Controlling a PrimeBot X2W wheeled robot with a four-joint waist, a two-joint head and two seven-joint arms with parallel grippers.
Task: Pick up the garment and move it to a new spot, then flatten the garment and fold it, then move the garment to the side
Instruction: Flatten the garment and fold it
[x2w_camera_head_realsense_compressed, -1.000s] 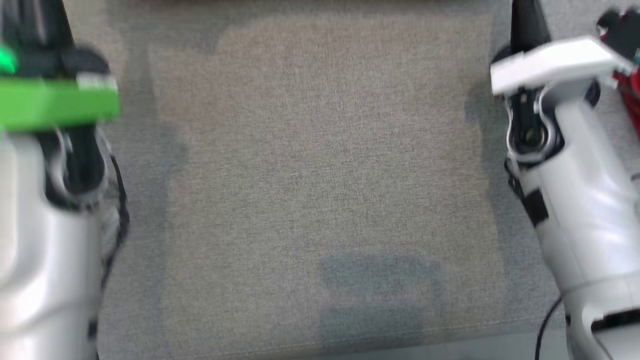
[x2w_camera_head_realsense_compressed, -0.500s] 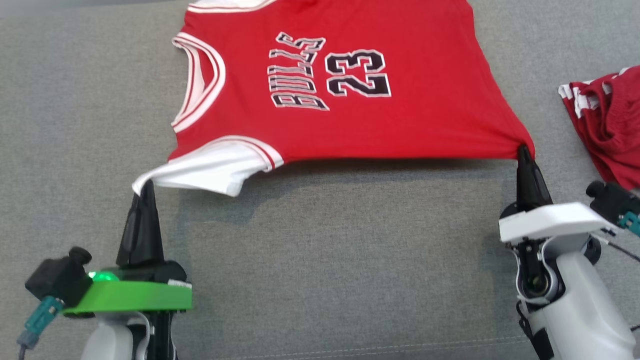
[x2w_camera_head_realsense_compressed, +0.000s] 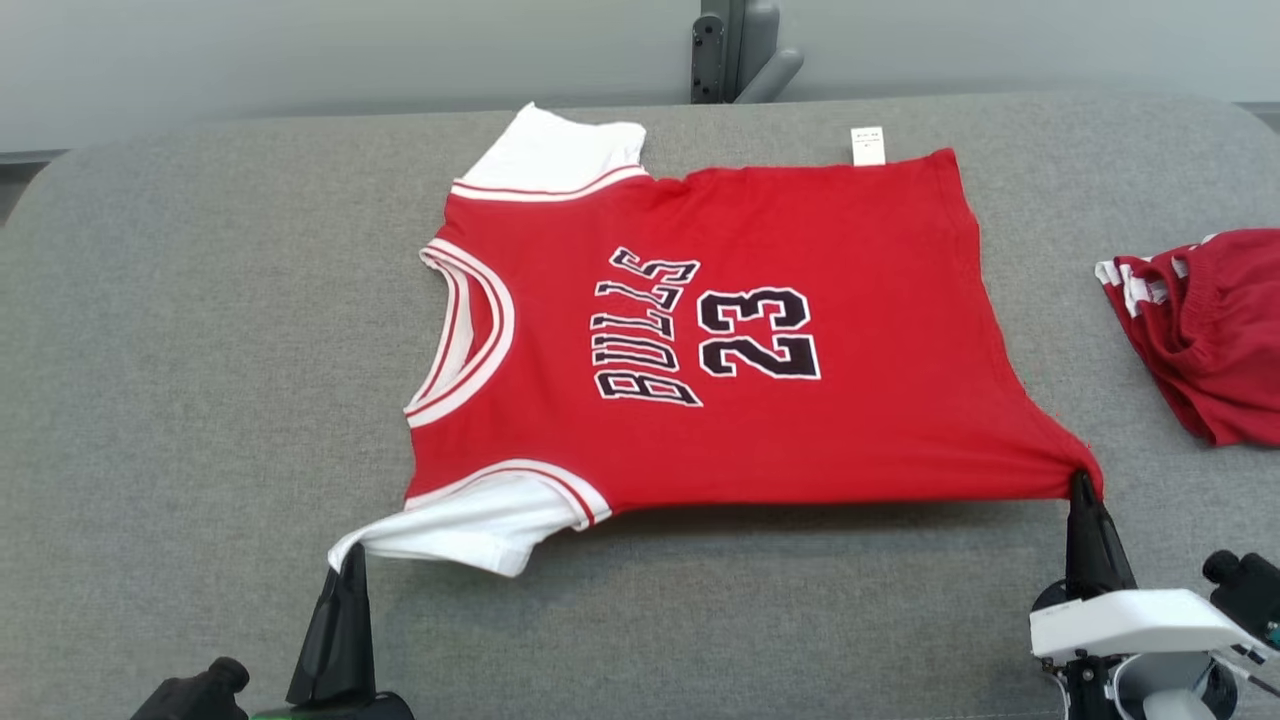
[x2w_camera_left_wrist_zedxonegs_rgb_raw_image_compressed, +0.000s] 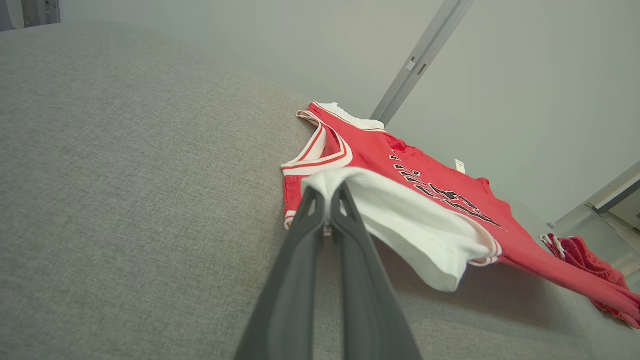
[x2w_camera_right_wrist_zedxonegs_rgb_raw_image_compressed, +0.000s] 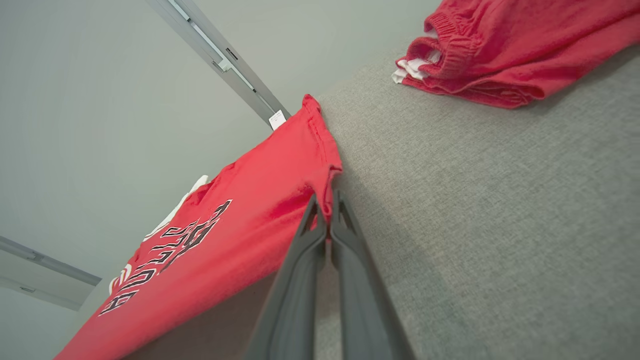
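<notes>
Padded table (x2w_camera_head_realsense_compressed: 200, 350), grey woven cover, coarse weave, rounded far corners.

Jersey (x2w_camera_head_realsense_compressed: 720, 400) lies mid-table, front up, collar toward the left edge, hem toward the right edge. The far half rests flat on the cover. The near edge is raised off it and casts a shadow underneath.

Left gripper (x2w_camera_head_realsense_compressed: 352, 560): fingers pinched together on the tip of the near sleeve (x2w_camera_head_realsense_compressed: 470, 520). Right gripper (x2w_camera_head_realsense_compressed: 1082, 490): fingers pinched on the near hem corner (x2w_camera_head_realsense_compressed: 1060, 470), where the cloth is drawn to a point. The near edge is pulled fairly taut between the two.

Progress, as I judge it: the garment is spread at a spot and close to flat, so this is the laying-out or flattening stage. Nothing is folded yet, and the move to the side is not yet done.

Materials: thin red knit, soft and limp, sagging at the near sleeve. Sleeves are white with red-and-white banding at the armholes and collar. Black lettering (x2w_camera_head_realsense_compressed: 700, 330) with white outline, smooth. The far sleeve (x2w_camera_head_realsense_compressed: 560, 150) is turned toward the far edge. A small white label (x2w_camera_head_realsense_compressed: 868, 145) sticks out at the far hem.

Red shorts (x2w_camera_head_realsense_compressed: 1200, 330), bunched, ribbed waistband, near the right edge, well apart from the jersey.
</notes>
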